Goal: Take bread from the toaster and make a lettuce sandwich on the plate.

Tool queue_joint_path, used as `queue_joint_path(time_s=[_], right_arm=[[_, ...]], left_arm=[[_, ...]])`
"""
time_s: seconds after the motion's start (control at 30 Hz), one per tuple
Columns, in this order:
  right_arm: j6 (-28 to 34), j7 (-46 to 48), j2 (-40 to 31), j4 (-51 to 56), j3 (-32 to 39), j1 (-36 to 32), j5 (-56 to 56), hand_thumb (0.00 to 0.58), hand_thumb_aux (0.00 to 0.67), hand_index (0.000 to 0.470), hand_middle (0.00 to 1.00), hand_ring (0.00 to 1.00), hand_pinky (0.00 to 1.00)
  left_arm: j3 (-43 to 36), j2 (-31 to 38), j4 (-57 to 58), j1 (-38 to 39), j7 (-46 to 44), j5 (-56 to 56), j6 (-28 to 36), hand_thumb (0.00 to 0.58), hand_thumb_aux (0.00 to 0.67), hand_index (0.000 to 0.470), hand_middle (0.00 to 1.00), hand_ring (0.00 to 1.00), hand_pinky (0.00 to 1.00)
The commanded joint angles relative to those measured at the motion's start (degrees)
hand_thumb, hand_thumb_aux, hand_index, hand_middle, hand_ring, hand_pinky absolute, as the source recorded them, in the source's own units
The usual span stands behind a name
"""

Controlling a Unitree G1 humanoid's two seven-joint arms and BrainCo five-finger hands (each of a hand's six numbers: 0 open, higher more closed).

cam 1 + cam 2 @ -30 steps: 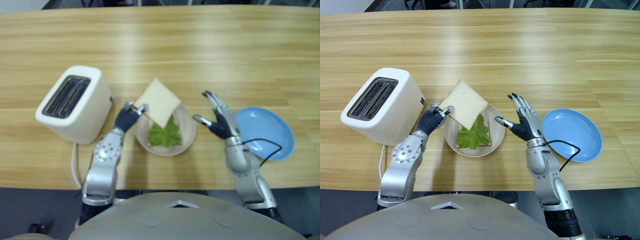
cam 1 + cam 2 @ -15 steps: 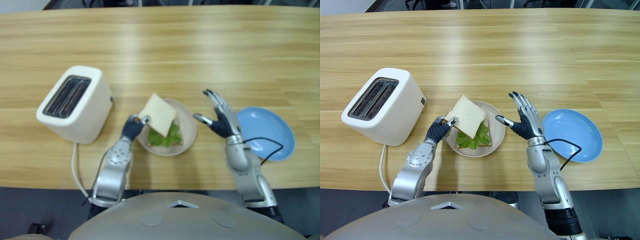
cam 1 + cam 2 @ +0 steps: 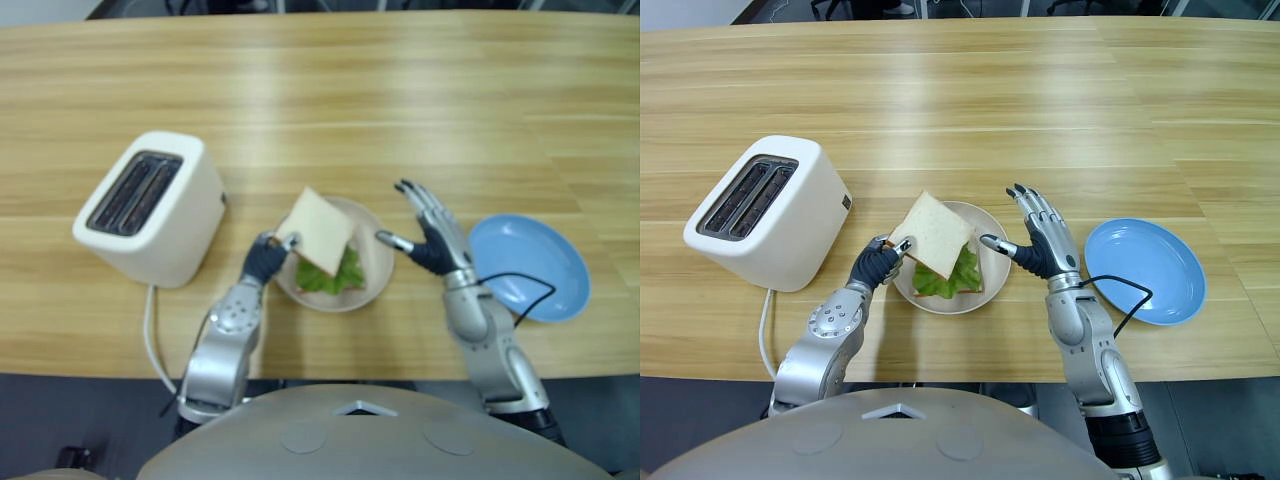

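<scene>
Wooden table [image 3: 1040,100]: left hand [image 3: 878,263] pinches bread slice [image 3: 933,233] over lettuce [image 3: 950,280] on plate [image 3: 932,303]; right hand [image 3: 1042,246] spread empty beside

Silver forearms [image 3: 818,345] bear a dark grey left hand [image 3: 878,265] and right hand [image 3: 1045,250]; black cable [image 3: 1137,287] at right wrist.

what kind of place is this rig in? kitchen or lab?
Likely an office or lab demo space, not a kitchen: a long light-wood table carrying a white two-slot toaster, a round beige plate and a blue plate, with what look like office-chair bases beyond its far edge.
</scene>
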Motion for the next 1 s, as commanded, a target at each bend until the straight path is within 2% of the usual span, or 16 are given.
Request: queue_joint_path(time_s=[0.03, 0.53, 0.77, 1.0], right_arm=[[-0.04, 0.14, -0.31, 0.76, 0.67, -0.17, -0.58, 0.0, 0.0, 0.0, 0.0, 0.0, 0.0], [-1.9, 2.02, -3.73, 1.21, 4.72, -1.61, -4.03, 0.0, 0.0, 0.0, 0.0, 0.0, 0.0], [-7.09, 7.3, -9.12, -1.06, 9.81, -0.02, -6.01, 0.0, 0.0, 0.0, 0.0, 0.0, 0.0], [-9.93, 10.51, -12.36, -2.18, 11.24, 1.83, -5.8, 0.0, 0.0, 0.0, 0.0, 0.0, 0.0]], left_arm=[[-6.06, -1.58, -0.38, 0.46, 0.38, -0.15, 0.49, 0.58, 0.67, 0.46, 1.0, 1.0, 1.0], [-13.18, 3.43, 4.19, 0.85, 0.81, 1.77, 0.35, 0.58, 0.67, 0.46, 1.0, 1.0, 1.0], [-14.25, 5.71, 6.12, 0.38, 1.73, 4.24, 0.38, 0.58, 0.67, 0.46, 1.0, 1.0, 1.0], [-13.33, 5.47, 6.69, 0.45, 2.48, 4.77, -0.1, 0.58, 0.67, 0.46, 1.0, 1.0, 1.0]])
